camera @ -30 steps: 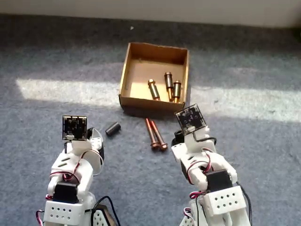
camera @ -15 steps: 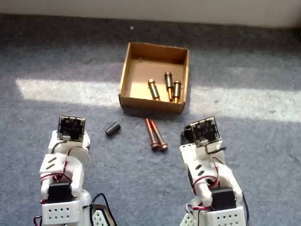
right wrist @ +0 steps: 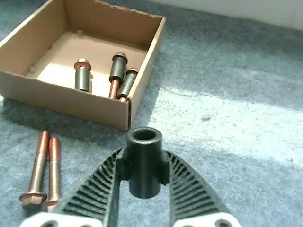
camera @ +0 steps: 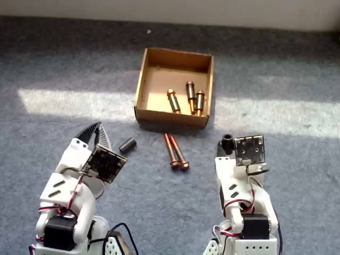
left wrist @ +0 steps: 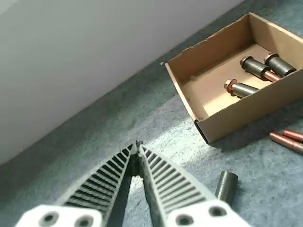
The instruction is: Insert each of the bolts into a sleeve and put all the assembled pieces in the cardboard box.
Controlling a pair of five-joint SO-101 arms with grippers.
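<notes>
- Right wrist view: the right gripper is clamped on a black metal cylinder sleeve, which stands upright with its bore open.
- Left gripper has its fingers together and holds nothing.
- Two copper-coloured bolts lie touching each other, just beside the brown cardboard box; better to take only one, near its head.

Open cardboard box holds three sleeved bolts lying flat, two bare copper bolts lie side by side just outside its front wall, loose black sleeve on its side near them, upright black sleeve clamped in right gripper.
</notes>
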